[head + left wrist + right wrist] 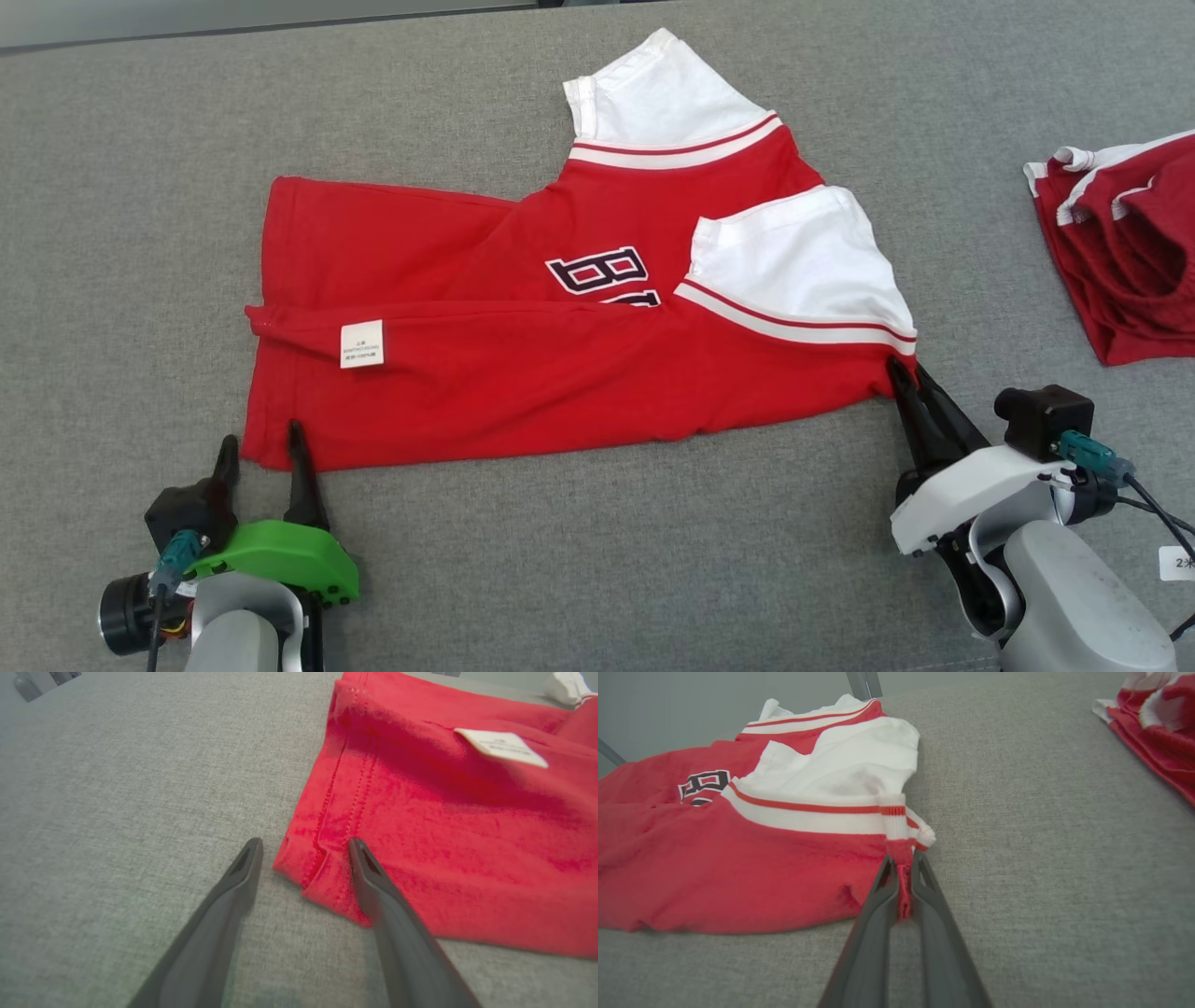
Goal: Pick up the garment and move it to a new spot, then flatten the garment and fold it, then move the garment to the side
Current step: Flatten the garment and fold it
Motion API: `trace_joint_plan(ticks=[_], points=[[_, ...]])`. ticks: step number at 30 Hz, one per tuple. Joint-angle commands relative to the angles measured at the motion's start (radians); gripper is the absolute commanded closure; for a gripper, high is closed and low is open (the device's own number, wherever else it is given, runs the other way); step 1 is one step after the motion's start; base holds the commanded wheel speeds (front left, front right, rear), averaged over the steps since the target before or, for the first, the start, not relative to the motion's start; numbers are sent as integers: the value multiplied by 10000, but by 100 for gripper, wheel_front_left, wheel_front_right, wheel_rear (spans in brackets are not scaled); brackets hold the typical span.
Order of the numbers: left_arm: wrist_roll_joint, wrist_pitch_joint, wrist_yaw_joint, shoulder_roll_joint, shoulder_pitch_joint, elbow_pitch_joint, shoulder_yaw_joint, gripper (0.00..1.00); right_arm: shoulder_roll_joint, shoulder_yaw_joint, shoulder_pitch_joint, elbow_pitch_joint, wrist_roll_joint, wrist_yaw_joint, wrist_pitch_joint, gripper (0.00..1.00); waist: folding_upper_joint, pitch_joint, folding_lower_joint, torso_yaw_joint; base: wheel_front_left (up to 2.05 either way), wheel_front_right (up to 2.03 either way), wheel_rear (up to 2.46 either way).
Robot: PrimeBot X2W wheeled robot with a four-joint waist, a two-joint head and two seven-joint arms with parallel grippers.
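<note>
The garment [523,364] is a red T-shirt with white sleeves, dark lettering and a white care label. It lies partly folded lengthwise on the grey surface, hem at the left, sleeves at the right. My right gripper [907,373] is shut on the garment's near right corner by the striped sleeve band, and red cloth [903,891] shows pinched between its fingers. My left gripper [261,441] stands open at the near left hem corner [310,868]: one finger [369,872] rests on the cloth, the other [245,865] on the bare surface beside it.
A second red and white garment [1125,252] lies crumpled at the right edge. The grey padded surface [607,560] runs wide on all sides; its far edge is at the top left.
</note>
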Motion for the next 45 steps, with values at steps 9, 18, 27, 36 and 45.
trace_joint_plan(ticks=[9,18,27,36,45], points=[[-224,38,-341,48,340,351,-125,100,90,-125,292,213,-17,-16,7,100,30,-624,0,35,0,0,0],[19,34,-464,62,1931,486,492,100,300,-311,1741,650,78,-20,5,100,30,-2579,0,91,0,0,0],[48,28,-578,68,3099,405,853,100,198,-156,2956,215,294,-21,-7,100,30,-3234,0,128,0,0,0],[-189,28,-512,50,2688,38,258,0,247,-238,2684,-98,498,-15,-7,0,30,-2684,0,285,0,0,0],[174,28,-447,47,761,-607,156,0,77,-736,1062,-787,30,-12,-7,0,30,-1128,0,450,0,0,0]])
